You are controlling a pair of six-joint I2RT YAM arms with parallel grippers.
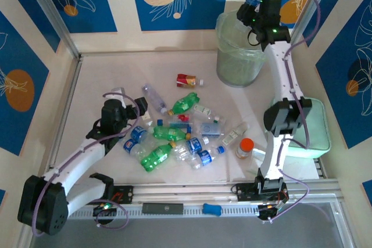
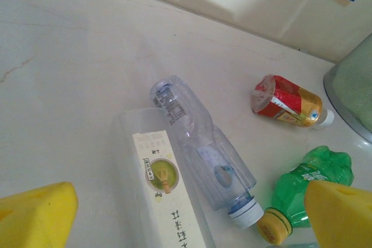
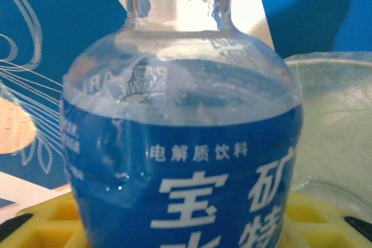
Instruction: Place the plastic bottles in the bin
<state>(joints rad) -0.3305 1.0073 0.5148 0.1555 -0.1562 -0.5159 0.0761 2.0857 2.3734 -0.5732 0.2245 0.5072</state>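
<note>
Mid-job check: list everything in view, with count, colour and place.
bin: one, translucent grey-green, far right.
held bottle: one, clear with blue label, over the bin.
green bottles: three, green, central pile.
blue-labelled bottles: at least three, clear, pile's near side.
white-labelled bottles: a few, clear, within the pile.
clear bottle: one, clear, pile's far left.
red-and-gold bottle: one, red and gold, apart beyond the pile.
orange-capped container: one, clear, right of the pile.
tray: one, mint green, right edge.
left gripper: one, yellow-tipped, open, at the pile's left.
right gripper: one, yellow-tipped, shut on the held bottle.
</note>
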